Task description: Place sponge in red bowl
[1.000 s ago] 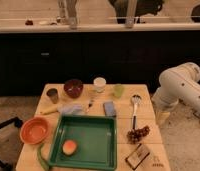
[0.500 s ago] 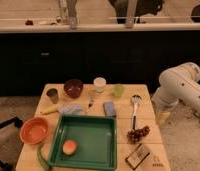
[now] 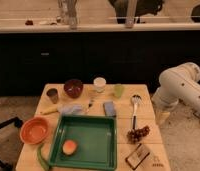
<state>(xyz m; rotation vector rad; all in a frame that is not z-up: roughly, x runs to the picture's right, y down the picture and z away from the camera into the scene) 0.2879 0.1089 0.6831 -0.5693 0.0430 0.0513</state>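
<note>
Can't tell whether open or closed on the gripper (image 3: 162,116). Just a pale stub pointing down off the right edge of the table (image 3: 144,118), with no sign of anything held. Parked well apart from everything on top, probably to keep clear of the clutter before reaching in. Behind it, the big white arm (image 3: 180,85), bent up and back to the right.

Moving in from there: a long-handled spoon (image 3: 135,106) and a bunch of grapes (image 3: 138,134) nearest the gripper, plus a small packet (image 3: 138,156) at the near right corner. Then the sponge (image 3: 109,108), bluish-grey, lying flat mid-table just beyond the far edge of the green tray (image 3: 93,135). Untouched and out in the open, so probably easy enough to come down on from above.

Orange-red bowl (image 3: 34,131) way over at the near left corner, just left of the tray, looking empty. Well apart from the sponge, so a long carry across the tray or around it. Worth not mixing it up with the darker maroon bowl (image 3: 73,88) on the far side, next to a small dark cup (image 3: 52,94).

Also a white cup (image 3: 99,84) and a green cup (image 3: 118,90) at the far edge, right behind the sponge. Easy to knock on the approach. Orange round thing (image 3: 69,147) inside the tray, pale blue crumpled thing (image 3: 70,108) left of the sponge.

By the look of it, not started yet: reach, grab and carry all left to do.
</note>
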